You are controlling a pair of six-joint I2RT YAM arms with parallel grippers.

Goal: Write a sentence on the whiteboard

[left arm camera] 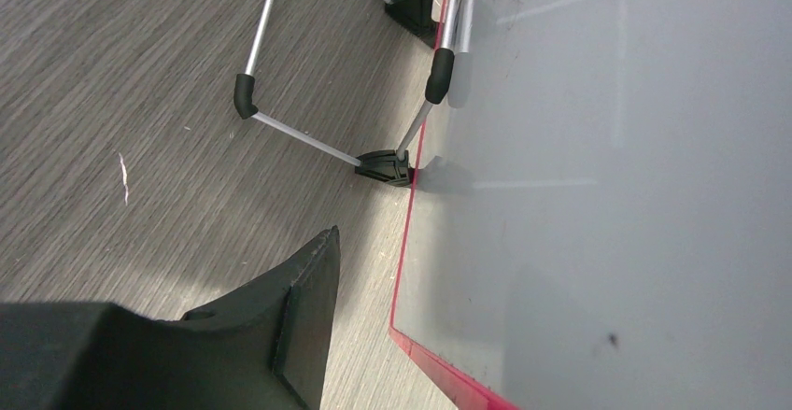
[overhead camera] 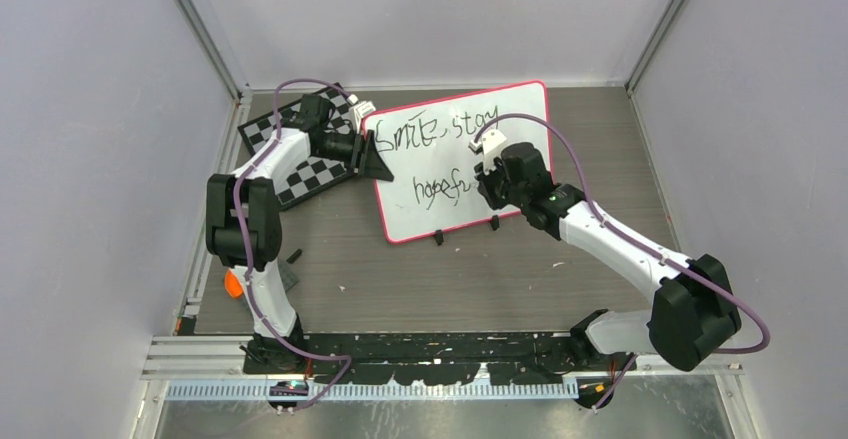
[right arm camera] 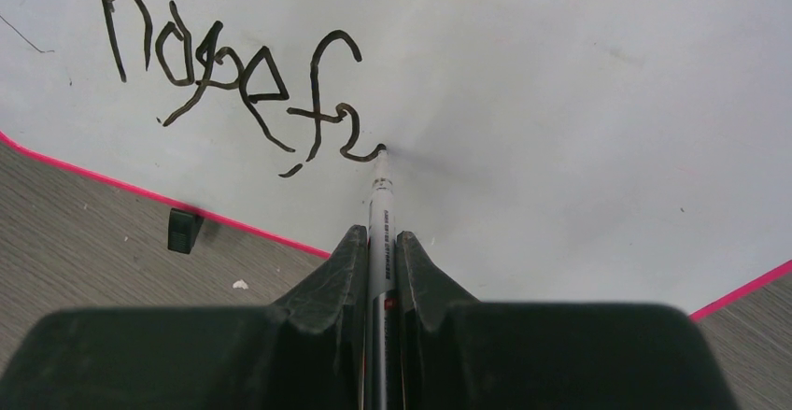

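Pinching one marker (right arm camera: 381, 200), right hand (right arm camera: 378, 240), one whiteboard (right arm camera: 560, 102) (one two-line sentence (right arm camera: 224, 78))

White whiteboard (overhead camera: 415, 219) (pink-red frame (overhead camera: 455, 97)) bears black sentence (overhead camera: 415, 136); chessboard (overhead camera: 305, 174) black-and-white checkered.

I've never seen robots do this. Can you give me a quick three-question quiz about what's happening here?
1. True or false: the tip of the marker touches the whiteboard.
2. The lower line of writing starts with: A) hope B) stay C) love.
3. Which arm's jaws hold the marker?
Key: 1 true; 2 A; 3 the right arm's.
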